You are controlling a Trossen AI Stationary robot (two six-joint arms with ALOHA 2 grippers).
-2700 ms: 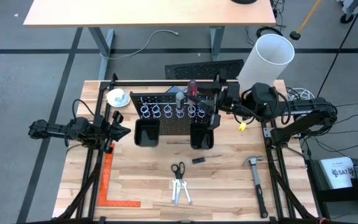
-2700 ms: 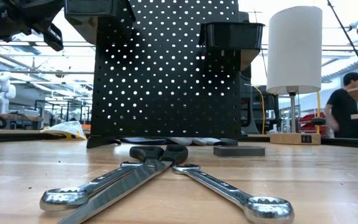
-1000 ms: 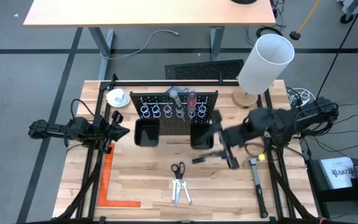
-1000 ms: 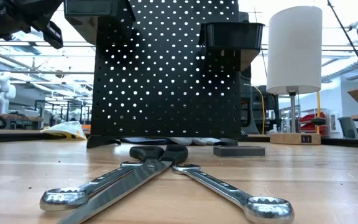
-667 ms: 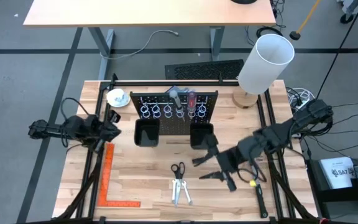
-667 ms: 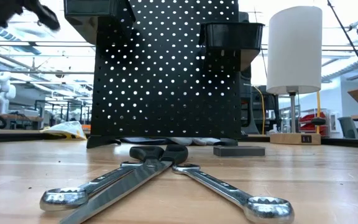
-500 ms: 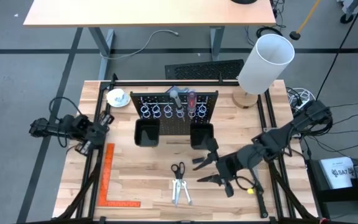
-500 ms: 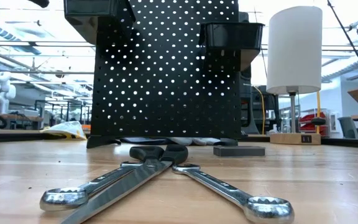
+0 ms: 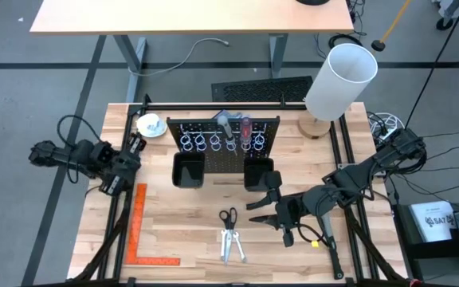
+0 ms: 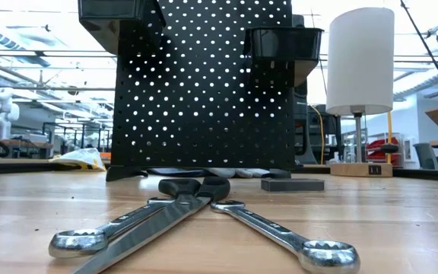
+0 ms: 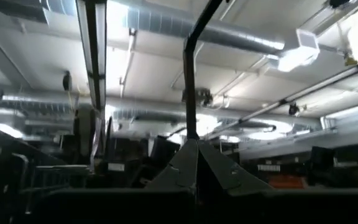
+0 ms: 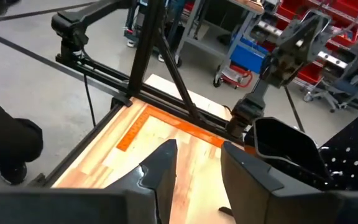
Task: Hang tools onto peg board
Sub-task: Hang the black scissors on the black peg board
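Wooden surface (image 9: 182,223), seen from above, with black-handled scissors (image 9: 229,223) and two wrenches (image 9: 231,247) lying flat, well short of upright black peg board (image 9: 221,143). Right end effector (image 9: 271,215) hovering just beside scissors, fingers (image 12: 160,168) apart, empty. Left end effector (image 9: 127,159) moving at surface's edge, closed. Right one nearly still; next needs lowering over a tool, then clamping.

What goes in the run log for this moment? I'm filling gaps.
right gripper: jaws apart above table | left gripper: moving, table's left edge | black-handled silver scissors: on table
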